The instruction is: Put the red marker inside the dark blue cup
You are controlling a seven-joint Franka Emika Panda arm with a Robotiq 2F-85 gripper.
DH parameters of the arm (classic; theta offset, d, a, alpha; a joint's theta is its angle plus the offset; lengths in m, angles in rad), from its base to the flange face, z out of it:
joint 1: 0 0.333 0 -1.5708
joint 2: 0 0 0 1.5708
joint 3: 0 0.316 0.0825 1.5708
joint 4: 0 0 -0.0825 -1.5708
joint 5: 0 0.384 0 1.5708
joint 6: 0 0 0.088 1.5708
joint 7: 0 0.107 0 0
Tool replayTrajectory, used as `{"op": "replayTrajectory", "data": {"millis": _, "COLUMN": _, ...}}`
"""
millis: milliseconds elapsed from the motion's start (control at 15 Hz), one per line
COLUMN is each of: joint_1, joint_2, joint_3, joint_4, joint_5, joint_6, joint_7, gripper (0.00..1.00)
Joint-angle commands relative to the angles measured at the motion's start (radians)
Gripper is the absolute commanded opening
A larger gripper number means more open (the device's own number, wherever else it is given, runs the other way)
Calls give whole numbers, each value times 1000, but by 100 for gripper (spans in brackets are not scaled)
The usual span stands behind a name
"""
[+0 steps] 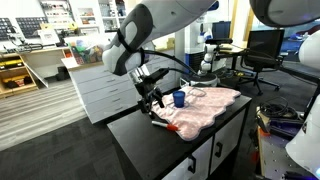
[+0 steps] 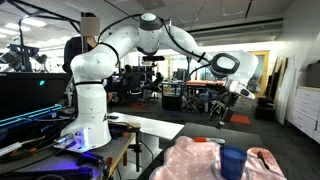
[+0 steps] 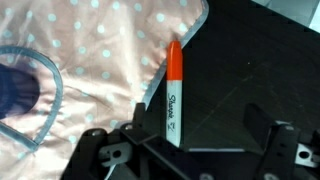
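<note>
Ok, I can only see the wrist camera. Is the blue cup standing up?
Observer: Yes, the dark blue cup stands upright on the pink cloth.
Operator: Is the end effector touching the table?
Observer: No, the end effector hangs above the black table.
Operator: Is anyone around?
Observer: A person stands behind the robot's white base.
</note>
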Motion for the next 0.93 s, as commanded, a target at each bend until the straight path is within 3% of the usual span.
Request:
{"op": "replayTrajectory", "data": {"millis": 0, "joint_1": 4, "joint_2": -5, "joint_3": -8, "joint_4": 3, "joint_5": 5, "joint_6": -4, "joint_7": -1, "gripper": 100}}
{"op": "replayTrajectory", "data": {"millis": 867, "joint_1": 19, "joint_2": 10, "joint_3": -41, "joint_4": -24, "joint_5": 5, "joint_6": 27, "joint_7": -1, "gripper": 100}}
